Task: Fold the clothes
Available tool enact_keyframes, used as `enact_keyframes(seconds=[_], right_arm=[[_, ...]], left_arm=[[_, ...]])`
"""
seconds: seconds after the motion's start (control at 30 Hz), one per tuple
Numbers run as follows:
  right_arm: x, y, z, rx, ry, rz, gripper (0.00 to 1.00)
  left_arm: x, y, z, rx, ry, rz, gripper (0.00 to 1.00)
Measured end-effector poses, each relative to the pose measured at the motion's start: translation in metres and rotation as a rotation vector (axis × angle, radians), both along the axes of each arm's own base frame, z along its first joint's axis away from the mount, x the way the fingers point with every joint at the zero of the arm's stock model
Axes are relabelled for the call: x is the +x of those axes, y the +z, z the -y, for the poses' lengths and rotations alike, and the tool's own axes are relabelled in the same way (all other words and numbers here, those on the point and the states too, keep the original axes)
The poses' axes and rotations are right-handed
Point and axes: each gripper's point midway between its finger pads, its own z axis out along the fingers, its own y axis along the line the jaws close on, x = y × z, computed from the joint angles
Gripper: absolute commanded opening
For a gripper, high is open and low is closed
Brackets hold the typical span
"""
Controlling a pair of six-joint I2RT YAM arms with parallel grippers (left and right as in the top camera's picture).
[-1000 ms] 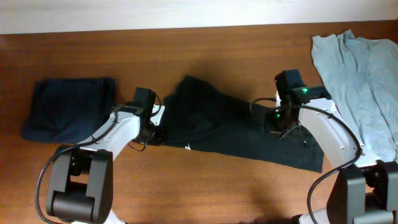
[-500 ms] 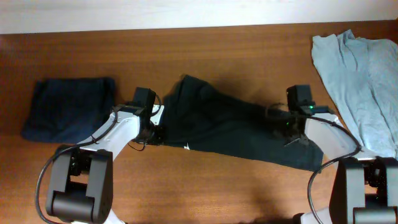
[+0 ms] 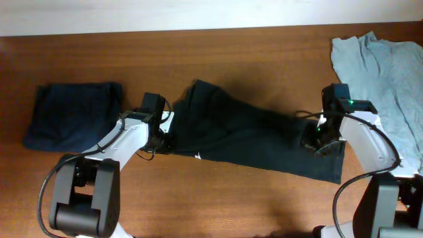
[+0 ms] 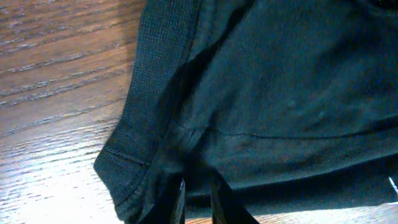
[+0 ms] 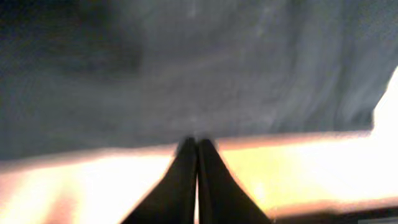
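- The left fingers (image 4: 229,210) stand nearly together with a fold of the black T-shirt (image 3: 244,135) bunched between them. They look placed around its left edge, not yet clamped, close to a ribbed band. The cloth rises in a ridge toward them, which suits a coming pinch meant to lift that edge clear of the wood.
- The right fingers (image 5: 180,186) are pressed flat together, with their tips in the air above the shirt's right part. The view is blurred, but no cloth seems to be caught between them.
- The T-shirt lies in the middle of the table (image 3: 218,59), drawn out in a long band from far left to near right, with one end under each arm. Only the left fingers are at an end of the cloth; the right hand moves empty above it.
- In my judgement the shirt is spread but not yet folded; creases show in its far-left part.
- Further out, a dark blue garment (image 3: 73,116) lies folded at the left of the table, well apart from the shirt. It is probably already done.
- A pale grey-blue garment (image 3: 383,73) lies crumpled at the right edge, just beside the right arm, apparently waiting its turn.
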Motion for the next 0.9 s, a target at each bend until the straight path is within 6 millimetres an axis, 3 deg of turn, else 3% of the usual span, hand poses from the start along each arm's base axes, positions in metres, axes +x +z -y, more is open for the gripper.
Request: enact_keyframes(seconds=[0.1, 0.3, 0.5, 0.7, 0.83, 0.9], right_arm=[[-0.011, -0.009, -0.009, 0.047, -0.004, -0.029, 0.05], [-0.042, -0.06, -0.015, 0.065, -0.063, -0.058, 0.04], [-0.044, -0.06, -0.011, 0.029, -0.201, -0.046, 0.04], [-0.059, -0.06, 0.005, -0.081, -0.228, -0.102, 0.04], [-0.062, -0.056, 0.012, -0.117, -0.168, -0.115, 0.04], [-0.056, -0.044, 0.01, -0.094, -0.11, -0.108, 0.04]], left_arm=[[0.0, 0.0, 0.0, 0.001, 0.0, 0.001, 0.16], [0.001, 0.0, -0.005, 0.013, 0.025, 0.0, 0.16], [0.001, 0.0, -0.029, 0.003, 0.136, -0.031, 0.15], [-0.001, 0.0, -0.033, 0.001, 0.153, -0.046, 0.15], [-0.01, 0.0, -0.034, -0.007, 0.174, -0.087, 0.16], [-0.015, 0.002, -0.035, -0.002, 0.178, -0.11, 0.21]])
